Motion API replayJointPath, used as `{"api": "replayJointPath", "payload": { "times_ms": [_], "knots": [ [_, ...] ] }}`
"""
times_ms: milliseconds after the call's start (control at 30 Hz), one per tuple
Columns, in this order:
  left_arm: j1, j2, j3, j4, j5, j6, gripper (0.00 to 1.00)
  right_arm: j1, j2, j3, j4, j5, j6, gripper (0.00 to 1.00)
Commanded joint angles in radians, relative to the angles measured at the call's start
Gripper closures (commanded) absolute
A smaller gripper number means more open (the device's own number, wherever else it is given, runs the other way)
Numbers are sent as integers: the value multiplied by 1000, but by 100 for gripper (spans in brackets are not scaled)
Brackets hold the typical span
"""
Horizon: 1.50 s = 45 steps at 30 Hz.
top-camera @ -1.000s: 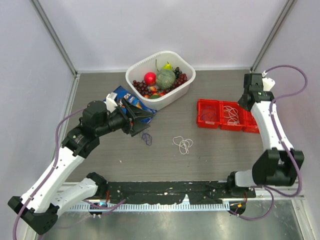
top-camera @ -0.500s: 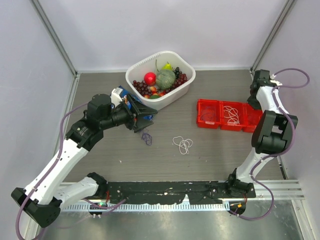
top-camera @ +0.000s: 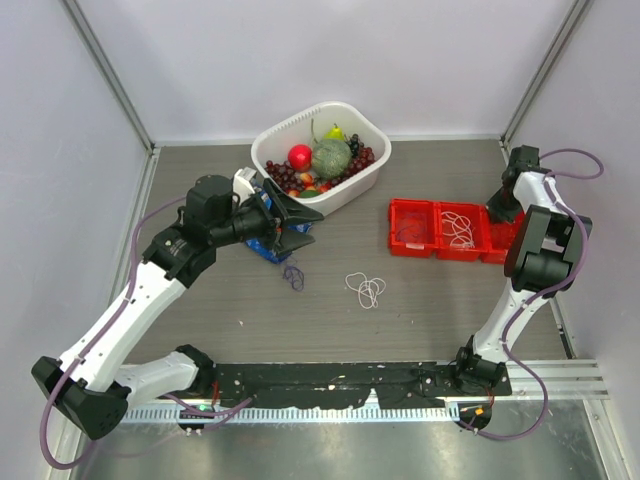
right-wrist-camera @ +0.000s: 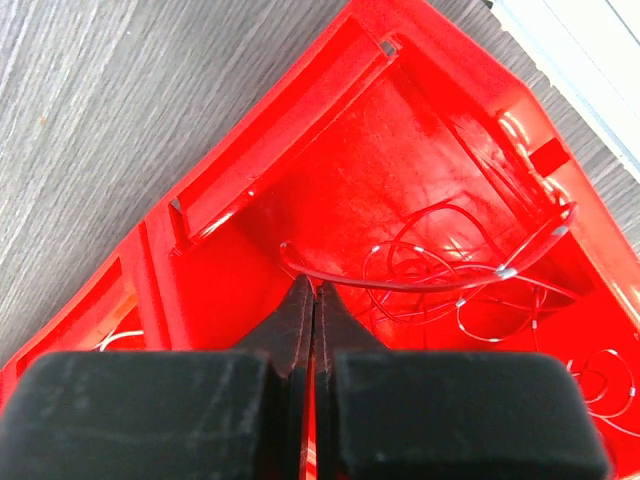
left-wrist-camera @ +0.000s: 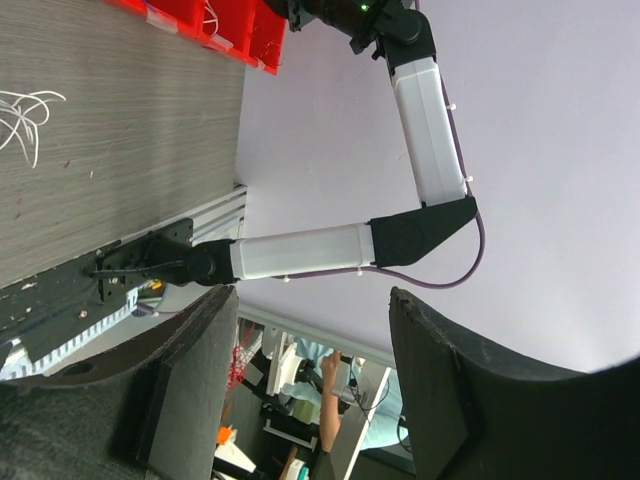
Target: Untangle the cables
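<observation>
A small purple-blue cable [top-camera: 293, 276] and a white cable [top-camera: 366, 288] lie apart on the grey table; the white cable also shows in the left wrist view [left-wrist-camera: 20, 118]. Another white cable [top-camera: 460, 228] lies in the middle compartment of the red bins [top-camera: 412, 211]. My left gripper [top-camera: 300, 228] is open and empty, held above the table over the chip bag; its fingers [left-wrist-camera: 440, 400] frame a wall and the room outside. My right gripper [right-wrist-camera: 315, 290] is shut at the red cable [right-wrist-camera: 450, 272], inside the red bin's end compartment [right-wrist-camera: 300, 150].
A white bowl [top-camera: 268, 142] of fruit stands at the back middle. A blue chip bag [top-camera: 262, 250] lies under my left gripper. The enclosure walls close in left, right and back; the rail runs along the near edge [top-camera: 330, 378].
My left gripper has swung up and to the right, toward the bowl, still open. My right arm has folded upright and its gripper has come down into the bin's right end.
</observation>
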Motion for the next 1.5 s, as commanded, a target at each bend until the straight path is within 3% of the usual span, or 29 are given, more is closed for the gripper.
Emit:
{"api": "replayJointPath", "payload": {
  "times_ms": [0,167,233,267,400,800,867,1033,1133,1267,1467],
  "knots": [
    [3,-3,33,51,37,17,35,5,-12,20,21,-44,-9,99],
    [4,-16,18,54,35,17,35,5,-40,24,4,-38,-17,98],
    [3,-24,9,57,34,16,35,5,-60,17,-1,-46,-20,93],
    [4,-30,4,57,34,14,35,4,-70,0,13,-70,-24,80],
    [3,-50,-20,63,29,12,35,5,-153,-46,54,-93,-14,68],
    [3,-90,-60,81,41,11,35,57,-316,-5,-16,-49,-34,53],
    [3,-102,-69,71,40,17,34,109,-340,6,-24,-41,-55,49],
    [3,-127,-99,66,38,9,33,440,-420,-29,-12,-47,-118,46],
    [3,-136,-100,58,37,11,33,688,-506,-187,53,-141,-113,46],
    [3,-151,-111,42,35,16,33,925,-622,-420,156,-164,-26,46],
    [4,-176,-171,48,46,-6,33,1016,-718,-615,183,-167,77,47]
  ]
}}
